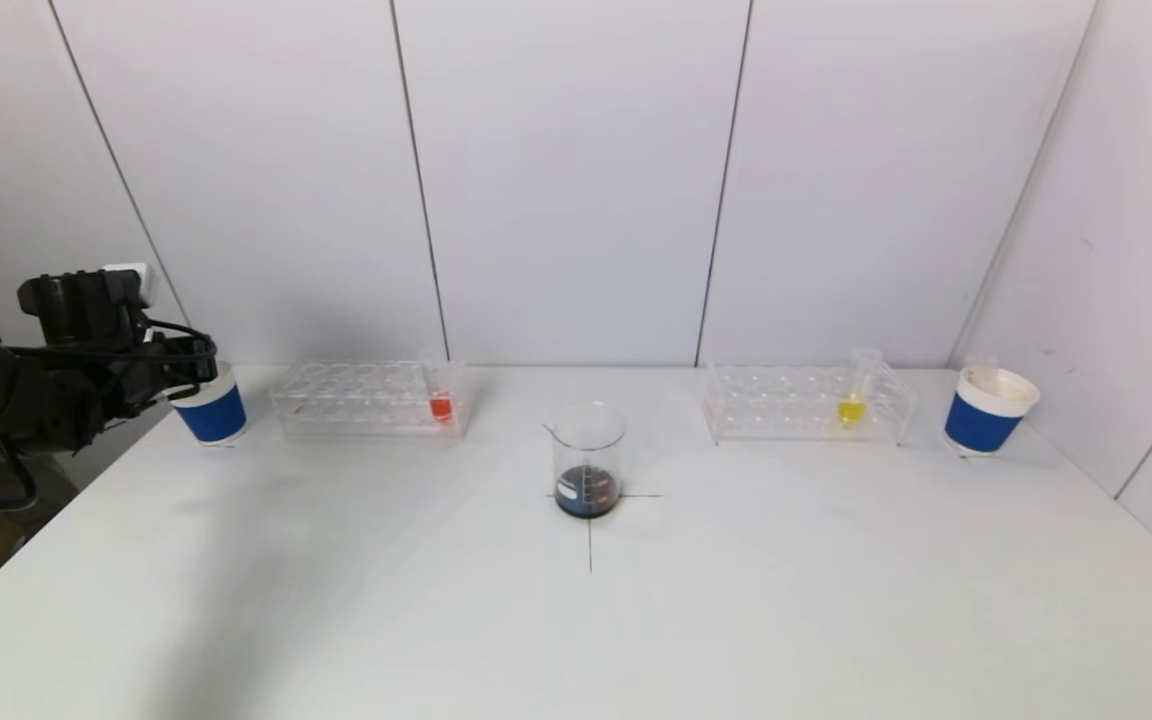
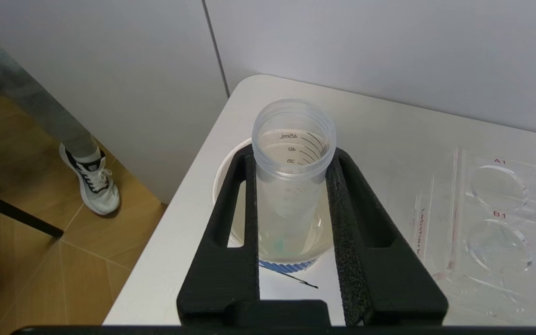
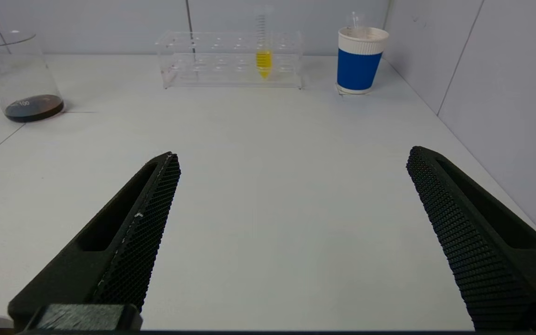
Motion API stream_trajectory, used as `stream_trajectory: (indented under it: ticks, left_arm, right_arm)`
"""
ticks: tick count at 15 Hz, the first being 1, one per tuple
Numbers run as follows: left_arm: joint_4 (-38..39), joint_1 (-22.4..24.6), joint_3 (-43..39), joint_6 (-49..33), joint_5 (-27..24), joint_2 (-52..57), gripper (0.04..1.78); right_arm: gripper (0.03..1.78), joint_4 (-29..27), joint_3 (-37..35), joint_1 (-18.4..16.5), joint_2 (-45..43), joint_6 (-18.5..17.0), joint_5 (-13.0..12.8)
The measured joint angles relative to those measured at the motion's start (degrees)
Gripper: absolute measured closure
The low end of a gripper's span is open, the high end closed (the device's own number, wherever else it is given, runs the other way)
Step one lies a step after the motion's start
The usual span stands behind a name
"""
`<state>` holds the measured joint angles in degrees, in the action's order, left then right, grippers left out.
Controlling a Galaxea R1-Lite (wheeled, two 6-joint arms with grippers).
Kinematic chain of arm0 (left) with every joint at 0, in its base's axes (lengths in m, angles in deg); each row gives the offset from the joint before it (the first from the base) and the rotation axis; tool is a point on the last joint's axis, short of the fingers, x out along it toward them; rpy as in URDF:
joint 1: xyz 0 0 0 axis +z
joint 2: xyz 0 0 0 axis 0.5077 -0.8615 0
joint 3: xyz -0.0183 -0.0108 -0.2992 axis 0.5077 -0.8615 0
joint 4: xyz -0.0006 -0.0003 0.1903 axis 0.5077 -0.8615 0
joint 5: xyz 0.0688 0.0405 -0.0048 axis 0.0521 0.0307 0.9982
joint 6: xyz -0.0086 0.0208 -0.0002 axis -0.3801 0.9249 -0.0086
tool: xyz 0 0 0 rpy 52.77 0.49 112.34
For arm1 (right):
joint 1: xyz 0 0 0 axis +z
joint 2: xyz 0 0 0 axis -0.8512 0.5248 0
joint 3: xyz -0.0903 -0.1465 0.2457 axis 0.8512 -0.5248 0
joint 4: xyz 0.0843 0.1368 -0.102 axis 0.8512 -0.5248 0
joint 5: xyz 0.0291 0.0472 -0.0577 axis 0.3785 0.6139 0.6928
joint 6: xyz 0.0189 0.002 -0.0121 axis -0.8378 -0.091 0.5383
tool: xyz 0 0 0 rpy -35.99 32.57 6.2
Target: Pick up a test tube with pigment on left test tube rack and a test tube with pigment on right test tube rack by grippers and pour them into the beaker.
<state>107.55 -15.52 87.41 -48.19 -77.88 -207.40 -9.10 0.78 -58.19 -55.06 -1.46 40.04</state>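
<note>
My left gripper [image 2: 291, 153] is shut on an empty clear test tube [image 2: 291, 186], whose lower end hangs inside the left blue paper cup [image 2: 286, 266] at the table's far left corner. In the head view the left gripper [image 1: 191, 365] sits just above that cup [image 1: 213, 412]. A tube with red pigment [image 1: 441, 400] stands in the left rack [image 1: 366, 400]. A tube with yellow pigment [image 1: 853, 400] stands in the right rack [image 1: 806, 405]. The beaker [image 1: 588, 460] holds dark liquid at the table's middle. My right gripper [image 3: 293, 153] is open over bare table, holding nothing.
A second blue cup [image 1: 986, 415] stands at the far right, beside the right rack. The left rack's corner [image 2: 496, 218] lies close to the left gripper. A person's leg and shoe [image 2: 91, 179] show on the floor beyond the table's left edge.
</note>
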Motion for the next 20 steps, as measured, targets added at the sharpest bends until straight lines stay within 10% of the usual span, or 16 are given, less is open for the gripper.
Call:
stream_trajectory:
  ticks: [10,20]
  left_arm:
    - [0.0,0.0,-0.2,0.0,0.0,0.2,0.11]
    - [0.0,-0.9,-3.9,0.0,0.0,9.3,0.06]
  right_arm:
    - [0.04,0.0,0.0,0.0,0.0,0.0,0.0]
    - [0.04,0.0,0.0,0.0,0.0,0.0,0.0]
